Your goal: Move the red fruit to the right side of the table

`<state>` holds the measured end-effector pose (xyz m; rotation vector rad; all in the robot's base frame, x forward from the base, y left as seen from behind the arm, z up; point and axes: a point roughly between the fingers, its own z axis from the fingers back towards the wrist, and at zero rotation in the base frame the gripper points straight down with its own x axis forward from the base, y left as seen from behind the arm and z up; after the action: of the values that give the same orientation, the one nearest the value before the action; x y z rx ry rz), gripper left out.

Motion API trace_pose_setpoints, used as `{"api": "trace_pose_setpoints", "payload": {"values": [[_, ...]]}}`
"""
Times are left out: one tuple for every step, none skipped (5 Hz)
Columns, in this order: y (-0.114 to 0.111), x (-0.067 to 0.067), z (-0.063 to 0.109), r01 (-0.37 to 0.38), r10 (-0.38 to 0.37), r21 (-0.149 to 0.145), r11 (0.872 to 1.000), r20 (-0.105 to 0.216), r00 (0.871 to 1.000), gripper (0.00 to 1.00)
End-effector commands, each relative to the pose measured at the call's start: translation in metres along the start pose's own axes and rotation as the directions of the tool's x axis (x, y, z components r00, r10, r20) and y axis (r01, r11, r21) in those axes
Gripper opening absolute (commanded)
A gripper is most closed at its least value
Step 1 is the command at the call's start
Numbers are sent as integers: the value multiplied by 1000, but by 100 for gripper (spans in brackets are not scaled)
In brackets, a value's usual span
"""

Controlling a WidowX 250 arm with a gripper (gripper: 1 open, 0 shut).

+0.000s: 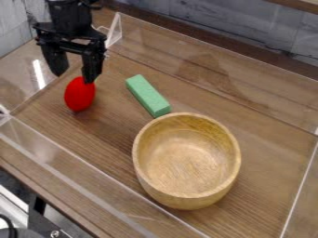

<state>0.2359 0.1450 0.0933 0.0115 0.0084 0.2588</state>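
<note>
The black two-fingered hand (pixel 72 66), wide open and holding nothing, hangs just above the small matt red fruit (pixel 80 94) at the brown wooden bench's (pixel 248 93) nine o'clock side, so an off-centre descent could knock this round fruit away.

- red fruit (pixel 80 94): matt, fuzzy
- table (pixel 248 107): brown wood grain, sheeny; clear acrylic walls
- bowl (pixel 187 159): light wood, smooth
- pincer (pixel 72 68): matt black
</note>
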Motion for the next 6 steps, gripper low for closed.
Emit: {"api": "trace_pose_setpoints", "payload": {"values": [[3,6,-3,-28,28,10,1000,19,999,100],[2,10,-12,-49,49,14,999,16,999,100],[1,13,-20,-62,62,21,998,9,998,100],[-1,17,-24,-66,66,24,998,9,998,100],[2,23,-26,-69,69,29,997,16,998,100],[5,28,-25,-71,70,22,997,19,997,100]]}}
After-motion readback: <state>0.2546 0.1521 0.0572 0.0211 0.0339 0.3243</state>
